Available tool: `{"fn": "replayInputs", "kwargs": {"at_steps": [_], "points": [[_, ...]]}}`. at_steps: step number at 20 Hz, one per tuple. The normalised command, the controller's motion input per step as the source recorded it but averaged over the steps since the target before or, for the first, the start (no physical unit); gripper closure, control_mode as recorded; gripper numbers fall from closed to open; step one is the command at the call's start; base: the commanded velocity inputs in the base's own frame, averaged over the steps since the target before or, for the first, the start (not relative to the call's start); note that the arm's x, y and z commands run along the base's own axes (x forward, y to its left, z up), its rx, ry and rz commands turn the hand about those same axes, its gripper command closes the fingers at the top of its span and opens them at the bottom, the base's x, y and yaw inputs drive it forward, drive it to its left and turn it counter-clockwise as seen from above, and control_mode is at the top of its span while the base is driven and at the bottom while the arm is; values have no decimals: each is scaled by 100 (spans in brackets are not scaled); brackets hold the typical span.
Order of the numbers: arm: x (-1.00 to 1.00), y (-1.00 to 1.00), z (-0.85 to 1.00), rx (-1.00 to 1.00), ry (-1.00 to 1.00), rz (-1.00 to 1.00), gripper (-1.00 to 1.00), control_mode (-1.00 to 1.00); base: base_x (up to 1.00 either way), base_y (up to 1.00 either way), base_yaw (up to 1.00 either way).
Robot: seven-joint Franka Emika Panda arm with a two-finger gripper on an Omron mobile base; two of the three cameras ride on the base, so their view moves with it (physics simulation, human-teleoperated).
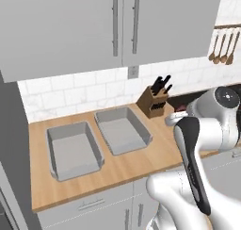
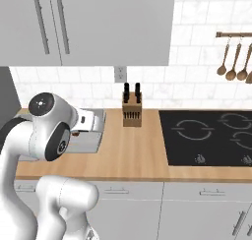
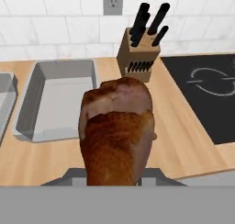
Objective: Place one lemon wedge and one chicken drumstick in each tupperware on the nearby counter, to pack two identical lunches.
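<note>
Drumstick (image 3: 117, 133): 1 pc, browned, seen close in hand view, rising from the bottom edge, thick end up. The hand is clamped on it; fingertips hidden behind the meat.

Boxes: 2 pcs, grey, shallow, open top. Left base view gives both side by side on the wood surface (image 1: 136, 163): left box (image 1: 73, 150) and right box (image 1: 123, 129), near each other but not touching, nothing inside either. Hand view: right box (image 3: 59, 99) beyond and left of the drumstick, plus a corner of the left box (image 3: 7, 97) at the frame's left edge. Right base view: one box (image 2: 86, 135) partly hidden behind the arm's wrist and hand.

Knife block (image 1: 154, 99): 1 pc, wood w/ black handles, at the back wall just right of the right box; in hand view it stands above the drumstick.

Cooktop (image 2: 206, 135): 1 pc, black glass, set into the surface right of the block; best seen in right base view.

Wooden spoons (image 2: 236, 62): hang on a wall rail above the cooktop; count unclear at the frame edge.

Wall outlet (image 2: 119, 73): 1 pc, above the block.

Wall cabinets (image 1: 94, 26): grey doors w/ bar handles, over the boxes.
</note>
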Motion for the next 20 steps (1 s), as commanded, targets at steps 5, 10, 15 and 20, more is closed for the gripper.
{"fn": "replayInputs", "kwargs": {"at_steps": [5,10,15,20], "points": [[85,41,-53,0,3,9,100,-100,0,0,0],[65,40,-60,0,12,8,100,-100,0,0,0],[66,53,-65,0,20,8,100,-100,0,0,0],[59,27,-27,0,11,4,100,-100,0,0,0]]}}
